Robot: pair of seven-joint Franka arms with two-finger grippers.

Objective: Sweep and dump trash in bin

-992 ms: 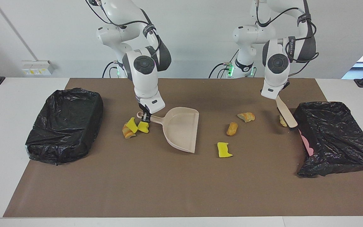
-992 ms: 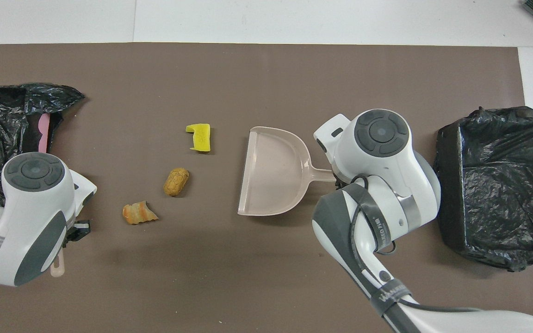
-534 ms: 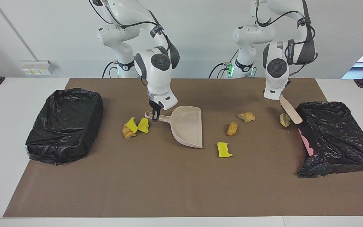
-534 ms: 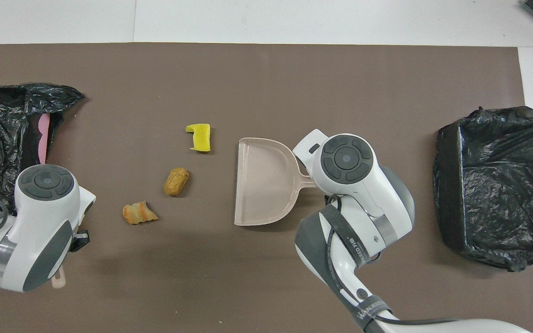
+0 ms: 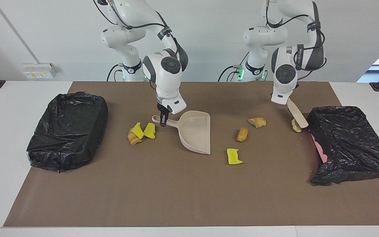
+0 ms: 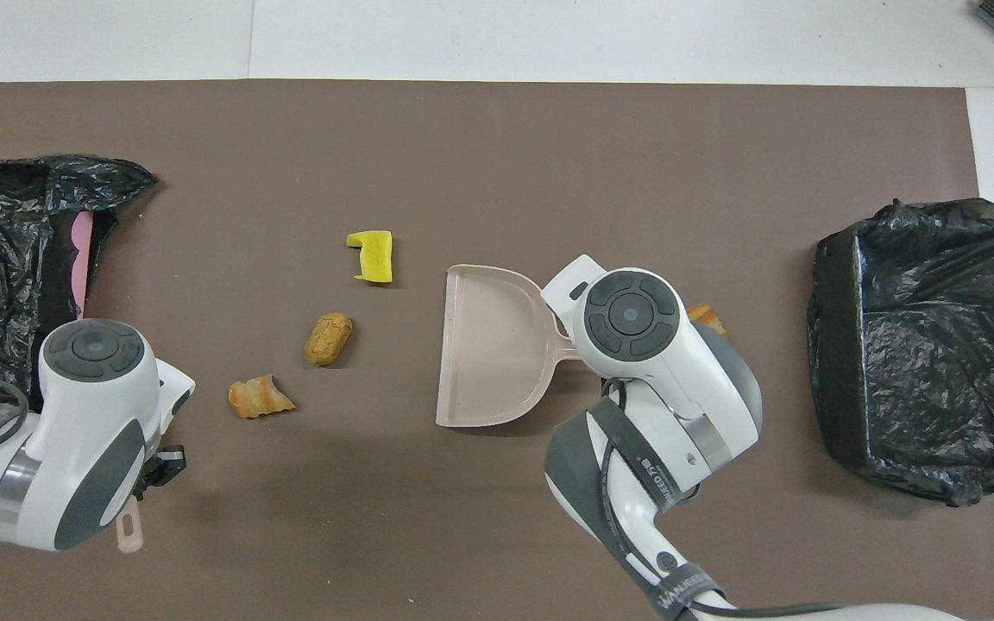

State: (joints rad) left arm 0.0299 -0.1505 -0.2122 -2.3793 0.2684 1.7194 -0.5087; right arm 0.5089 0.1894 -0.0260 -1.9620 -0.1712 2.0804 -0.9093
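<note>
Since the earlier frames the right gripper [image 5: 163,122] has moved the beige dustpan [image 5: 196,133] only slightly, still beside the trash cluster [image 5: 140,132]; the pan's open mouth now faces the left arm's end. Its fingers are clenched on the dustpan handle. The left gripper [image 5: 287,99], likewise clenched, grasps the beige brush [image 5: 297,114] by its handle; the brush has come down slightly and now hangs slantwise just beside a tan scrap [image 5: 296,126] in front of the collapsed black-bagged bin [image 5: 350,144].

Trash location: three pieces lie between pan and brush — a yellow sponge piece [image 6: 373,255], a brown bread-like chunk [image 6: 328,338] and an orange-tan crust [image 6: 259,398]. A cluster of two yellow pieces and one tan piece sits near the dustpan handle, toward the second black-bagged bin [image 5: 68,130]. No trash is in the pan.

Step in hand, by judgement: positioning both tools before sweeping. The next move calls for lowering the pan's lip flat to the brown mat [image 5: 176,197] and drawing the brush toward it, gathering scraps without scattering them.
</note>
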